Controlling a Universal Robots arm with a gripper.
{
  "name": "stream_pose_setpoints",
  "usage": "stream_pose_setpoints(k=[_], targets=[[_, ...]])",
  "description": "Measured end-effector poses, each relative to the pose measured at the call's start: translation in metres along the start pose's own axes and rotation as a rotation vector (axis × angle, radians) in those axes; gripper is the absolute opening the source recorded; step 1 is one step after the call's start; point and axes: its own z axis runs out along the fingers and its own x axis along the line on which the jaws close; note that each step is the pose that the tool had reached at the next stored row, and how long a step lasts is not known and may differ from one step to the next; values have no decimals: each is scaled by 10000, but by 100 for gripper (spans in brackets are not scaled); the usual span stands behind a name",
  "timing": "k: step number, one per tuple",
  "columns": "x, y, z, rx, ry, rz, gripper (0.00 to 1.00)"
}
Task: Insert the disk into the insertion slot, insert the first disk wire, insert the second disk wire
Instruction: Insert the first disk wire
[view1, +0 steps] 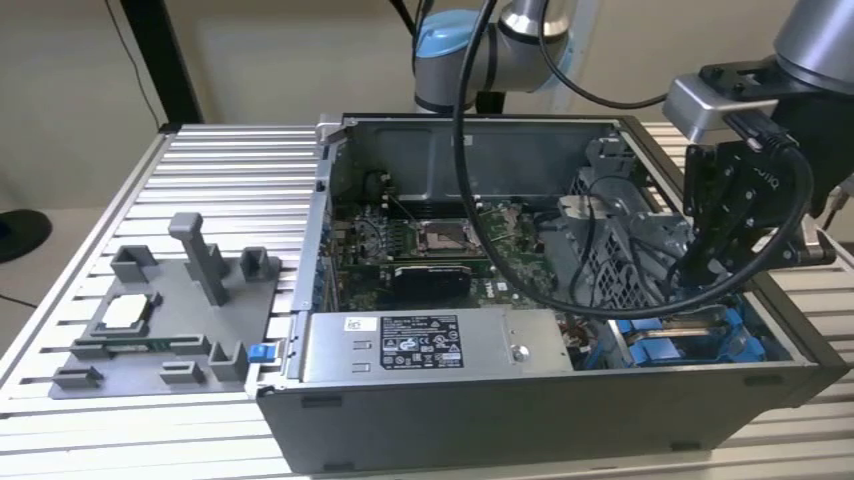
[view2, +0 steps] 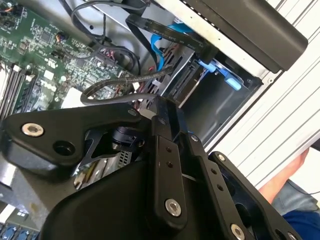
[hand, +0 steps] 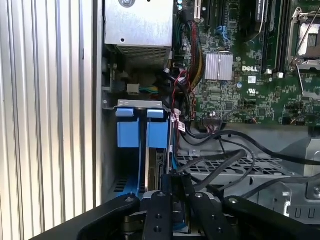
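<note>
The insertion slot with its blue rails sits in the open computer case's near corner at the exterior view's right; the wrist views show it too. The disk stands edge-on inside it, a pale strip between blue carrier tabs, also visible from outside. My gripper reaches down into the case right beside the slot. Its fingers are shut close together next to the disk's edge. Black disk wires run up to the fingertips; whether one is pinched is hidden.
A grey labelled power-supply box lies along the case's front wall. The motherboard and a perforated metal cage crowd the slot. A grey fixture stands on the ribbed table. A person's arm is beside the table.
</note>
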Motion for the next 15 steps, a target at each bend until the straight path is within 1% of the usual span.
stream_pose_setpoints(k=[4,15], targets=[[9,-14,22,-1,2,-2,0],[103,-65,73,-17,1,1,0]])
